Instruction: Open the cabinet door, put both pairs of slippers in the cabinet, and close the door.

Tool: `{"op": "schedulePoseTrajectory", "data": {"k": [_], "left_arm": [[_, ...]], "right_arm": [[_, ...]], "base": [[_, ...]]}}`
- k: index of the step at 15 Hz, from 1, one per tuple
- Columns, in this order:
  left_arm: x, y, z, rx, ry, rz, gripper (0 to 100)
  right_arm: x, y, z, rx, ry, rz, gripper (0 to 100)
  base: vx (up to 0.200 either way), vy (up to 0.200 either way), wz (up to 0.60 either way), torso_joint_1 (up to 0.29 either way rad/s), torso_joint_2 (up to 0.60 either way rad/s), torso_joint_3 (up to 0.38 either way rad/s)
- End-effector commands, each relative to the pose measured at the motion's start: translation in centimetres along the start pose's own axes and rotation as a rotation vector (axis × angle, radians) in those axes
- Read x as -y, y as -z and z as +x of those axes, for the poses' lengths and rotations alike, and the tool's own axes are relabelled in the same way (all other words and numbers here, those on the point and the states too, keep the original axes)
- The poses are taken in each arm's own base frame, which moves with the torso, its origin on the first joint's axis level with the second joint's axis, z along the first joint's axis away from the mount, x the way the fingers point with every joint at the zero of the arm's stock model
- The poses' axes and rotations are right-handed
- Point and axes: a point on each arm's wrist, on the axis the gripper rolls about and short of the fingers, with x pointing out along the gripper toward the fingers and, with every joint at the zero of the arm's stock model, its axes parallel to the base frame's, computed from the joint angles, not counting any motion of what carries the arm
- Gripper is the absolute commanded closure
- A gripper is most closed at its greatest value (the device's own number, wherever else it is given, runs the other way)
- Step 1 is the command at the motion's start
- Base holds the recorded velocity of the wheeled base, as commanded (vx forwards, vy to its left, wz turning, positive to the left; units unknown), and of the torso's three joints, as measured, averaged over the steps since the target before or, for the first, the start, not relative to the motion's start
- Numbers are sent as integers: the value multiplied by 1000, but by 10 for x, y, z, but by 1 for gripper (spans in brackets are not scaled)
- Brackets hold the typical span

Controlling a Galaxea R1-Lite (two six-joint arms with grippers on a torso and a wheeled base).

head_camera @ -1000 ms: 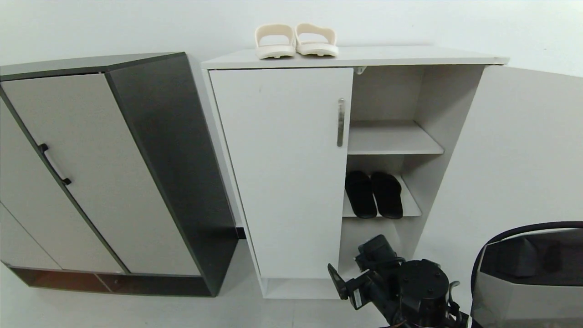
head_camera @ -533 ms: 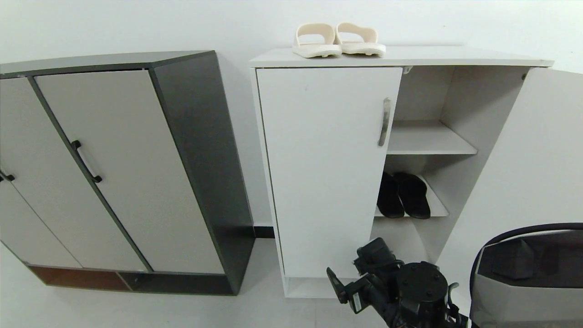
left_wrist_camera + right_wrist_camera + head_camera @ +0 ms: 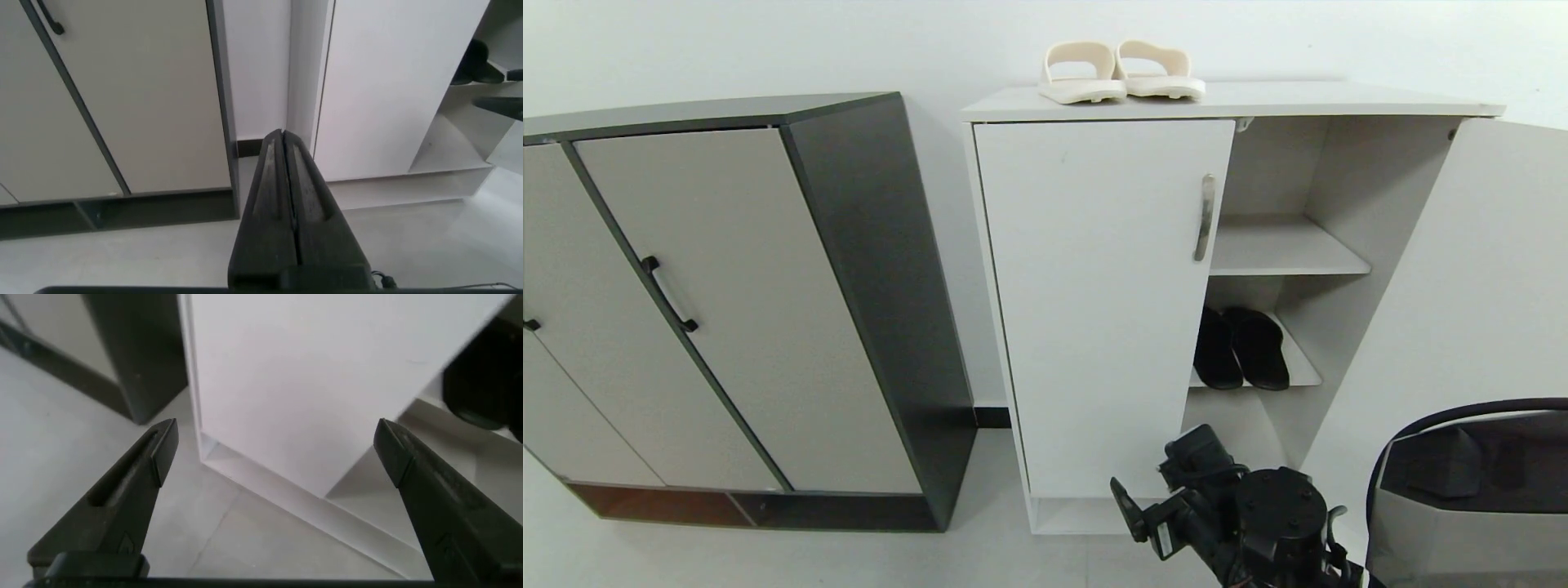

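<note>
White cabinet (image 3: 1094, 310) stands open on its right half: you have black slippers (image 3: 1241, 347) on the lower shelf (image 3: 1303, 371) inside, cream slippers (image 3: 1121, 72) on its top. Your left jaws are pressed together, holding nothing; your right jaws gape wide.

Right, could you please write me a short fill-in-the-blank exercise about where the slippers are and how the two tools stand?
1. The cream slippers rest on ___ of the white cabinet.
2. The black slippers lie on the ___ of its two inner shelves.
3. The left tool is ___.
4. The right tool is ___.
Missing words: top; lower; shut; open.
</note>
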Motion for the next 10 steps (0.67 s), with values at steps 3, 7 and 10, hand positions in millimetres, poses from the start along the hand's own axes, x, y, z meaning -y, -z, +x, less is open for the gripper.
{"op": "schedulePoseTrajectory", "data": {"k": [3, 7, 10], "left_arm": [[0, 0, 0, -1, 0, 0, 100], [0, 0, 0, -1, 0, 0, 100], [0, 0, 0, -1, 0, 0, 100]], "right_arm": [[0, 1, 0, -3, -1, -1, 0], [0, 1, 0, -4, -3, -2, 0], [0, 2, -1, -9, -9, -6, 0]], "base": [[0, 0, 0, 0, 0, 0], [0, 0, 0, 13, -207, -292], [0, 0, 0, 36, -458, -305]]}}
